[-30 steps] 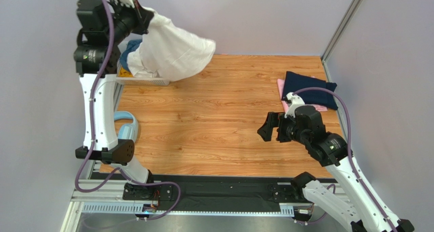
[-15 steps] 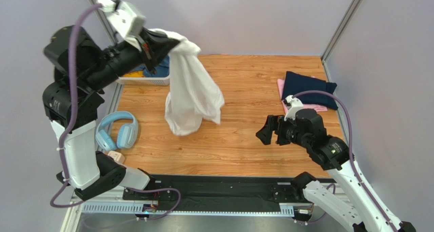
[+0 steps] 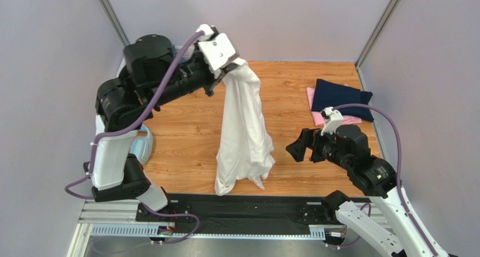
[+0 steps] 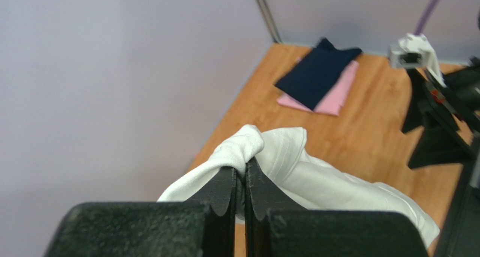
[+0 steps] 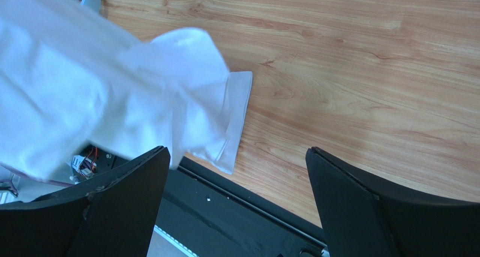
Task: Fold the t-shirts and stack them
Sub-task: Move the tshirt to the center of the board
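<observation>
A large white t-shirt (image 3: 242, 133) hangs in a long drape over the middle of the table, its lower end near the front edge. My left gripper (image 3: 228, 65) is high above the table and shut on a bunched fold at the shirt's top (image 4: 253, 147). My right gripper (image 3: 297, 147) stands open just right of the hanging cloth, nothing between its fingers; in the right wrist view the shirt's hem (image 5: 225, 127) lies ahead of it. A folded navy t-shirt (image 3: 341, 98) rests on a folded pink t-shirt (image 3: 349, 120) at the back right.
Light-blue headphones (image 3: 143, 147) lie at the left edge, mostly hidden behind the left arm. A black rail (image 3: 242, 209) runs along the table's front edge. Grey walls and metal posts close in the back and sides.
The left arm has swung the white t-shirt from the back left corner to the middle of the table, where it now hangs straighter and nearer the front. The right gripper has barely moved.
</observation>
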Controlling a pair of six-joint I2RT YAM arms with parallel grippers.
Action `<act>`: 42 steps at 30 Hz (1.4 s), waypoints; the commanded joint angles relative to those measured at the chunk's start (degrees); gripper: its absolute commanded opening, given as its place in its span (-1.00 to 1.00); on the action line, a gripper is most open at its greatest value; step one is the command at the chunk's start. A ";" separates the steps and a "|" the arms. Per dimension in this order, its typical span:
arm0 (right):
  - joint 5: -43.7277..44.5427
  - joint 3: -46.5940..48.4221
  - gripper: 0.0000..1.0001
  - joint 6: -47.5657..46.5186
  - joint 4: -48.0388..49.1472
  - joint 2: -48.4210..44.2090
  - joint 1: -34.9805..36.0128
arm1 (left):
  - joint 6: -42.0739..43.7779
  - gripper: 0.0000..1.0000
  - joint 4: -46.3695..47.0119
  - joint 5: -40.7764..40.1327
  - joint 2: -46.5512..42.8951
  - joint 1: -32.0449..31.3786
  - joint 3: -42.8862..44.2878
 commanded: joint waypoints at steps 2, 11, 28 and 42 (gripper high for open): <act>1.58 1.96 0.99 0.34 -0.26 -0.88 0.33 | 12.32 -1.00 18.78 -11.32 -7.00 -1.12 3.06; 1.05 2.93 0.99 1.65 1.94 1.23 0.33 | 12.42 -1.00 11.95 -9.66 -6.49 -3.58 -8.19; 4.21 5.83 0.99 0.16 -2.01 -1.67 0.33 | 24.44 -1.00 33.69 -14.23 9.43 -7.96 2.97; 4.66 5.21 0.99 -0.10 -2.02 -3.52 0.24 | 20.08 -1.00 22.54 -19.05 2.15 -12.99 -6.85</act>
